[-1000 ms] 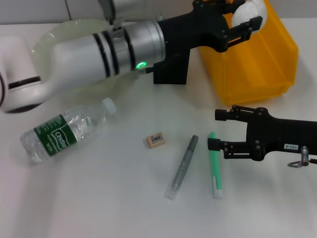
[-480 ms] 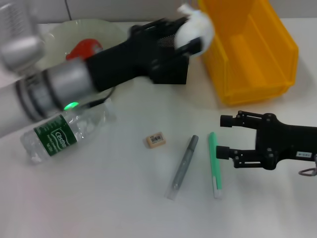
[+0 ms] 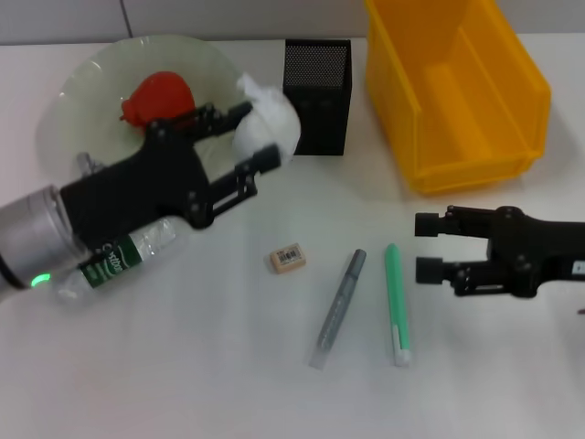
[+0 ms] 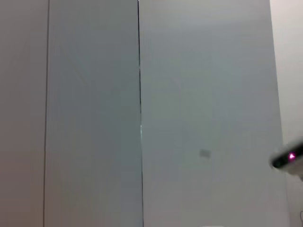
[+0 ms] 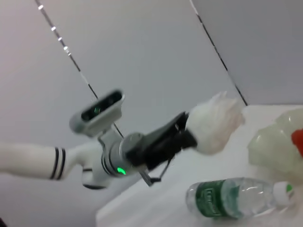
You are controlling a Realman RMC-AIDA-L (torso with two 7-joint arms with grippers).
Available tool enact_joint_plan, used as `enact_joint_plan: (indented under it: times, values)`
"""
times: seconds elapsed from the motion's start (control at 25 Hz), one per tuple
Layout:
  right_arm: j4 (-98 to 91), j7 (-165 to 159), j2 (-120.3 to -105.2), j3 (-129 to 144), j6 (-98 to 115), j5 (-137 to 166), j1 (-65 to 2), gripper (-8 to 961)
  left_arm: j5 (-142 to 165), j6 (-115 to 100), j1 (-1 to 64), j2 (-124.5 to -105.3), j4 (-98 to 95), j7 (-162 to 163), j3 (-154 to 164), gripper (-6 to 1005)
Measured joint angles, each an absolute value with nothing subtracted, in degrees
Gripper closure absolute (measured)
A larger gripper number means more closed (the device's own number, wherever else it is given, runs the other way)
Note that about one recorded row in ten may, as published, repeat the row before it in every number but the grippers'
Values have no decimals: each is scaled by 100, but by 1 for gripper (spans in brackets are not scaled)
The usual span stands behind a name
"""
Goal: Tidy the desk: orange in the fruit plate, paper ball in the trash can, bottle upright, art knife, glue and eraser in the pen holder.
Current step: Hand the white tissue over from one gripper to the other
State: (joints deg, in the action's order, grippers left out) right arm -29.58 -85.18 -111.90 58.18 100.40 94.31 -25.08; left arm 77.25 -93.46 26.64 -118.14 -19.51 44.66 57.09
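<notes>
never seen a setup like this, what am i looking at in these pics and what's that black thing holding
This is a two-armed robot tidying a desk. The large picture comes from a camera on its head, looking down; the other two come from cameras on its wrists.

The left gripper is shut on a white paper ball, held above the table near the pen holder. The right wrist view shows that same arm and ball from the side. The left wrist view shows mostly a plain wall.

The right gripper hovers open beside the green glue stick.

On the table: a fruit plate with an orange in it, a bottle lying down, an eraser, a grey art knife and a yellow trash can.
</notes>
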Motion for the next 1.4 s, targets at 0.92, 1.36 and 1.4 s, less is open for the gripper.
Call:
enact_joint_plan:
  times: [0.92,1.36,1.4]
  values:
    - [-2613,-12140,-10921,5806,10857,9580,-3440,138,7725,-9773,1920,-11832,-2072,3057,6691,480]
    - [-2531,-12243,-11025,5855,10803,9589,-3549,157,7719,-9963,2040,-11873,-1932,2830,6714,483]
    - [-2531,-12243,-11025,5855,10803,9589,-3549,158,7719,-9963,2040,-11873,-1932,2830,6714,483]
